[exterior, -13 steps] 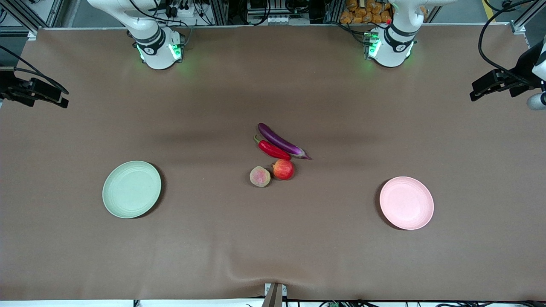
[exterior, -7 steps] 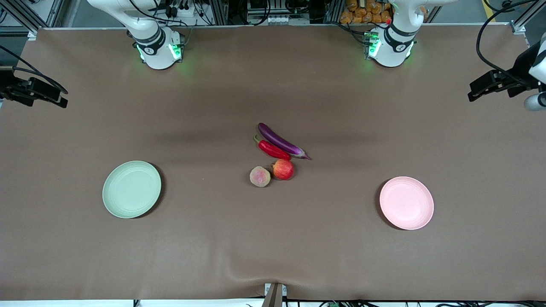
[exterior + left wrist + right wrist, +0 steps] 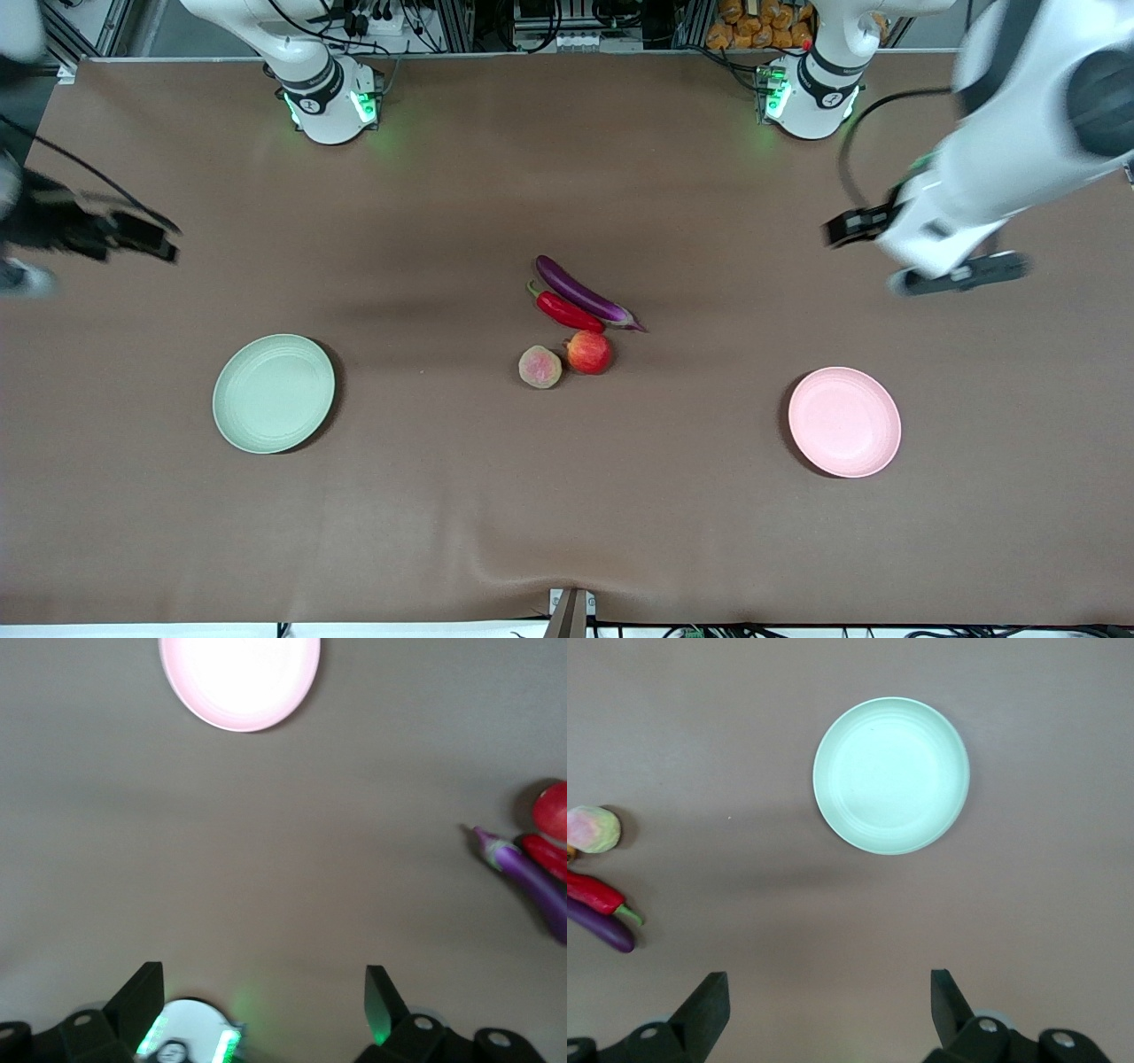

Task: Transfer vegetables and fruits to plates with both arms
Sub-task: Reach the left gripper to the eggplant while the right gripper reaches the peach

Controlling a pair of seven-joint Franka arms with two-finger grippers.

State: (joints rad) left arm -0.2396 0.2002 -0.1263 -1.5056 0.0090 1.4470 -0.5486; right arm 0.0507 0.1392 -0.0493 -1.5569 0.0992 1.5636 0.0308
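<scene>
A purple eggplant (image 3: 585, 297) and a red chili (image 3: 567, 311) lie side by side at the table's middle. A red-orange apple (image 3: 589, 352) and a pinkish peach (image 3: 540, 367) sit just nearer the camera. The mint plate (image 3: 274, 393) lies toward the right arm's end and the pink plate (image 3: 844, 422) toward the left arm's end, both with nothing on them. My left gripper (image 3: 858, 227) is open and empty over bare table (image 3: 266, 985). My right gripper (image 3: 142, 241) is open and empty over bare table. The left wrist view shows the pink plate (image 3: 239, 678) and eggplant (image 3: 527, 881). The right wrist view shows the mint plate (image 3: 891, 775) and peach (image 3: 592, 829).
The brown table cover (image 3: 567, 496) has a small wrinkle at its near edge. The two arm bases (image 3: 332, 102) with green lights stand along the table's back edge. The left arm's base (image 3: 190, 1036) shows in the left wrist view.
Both arms have swung inward over the table. The left arm has come much farther in, toward the middle. The vegetables, fruits and plates have not moved.
</scene>
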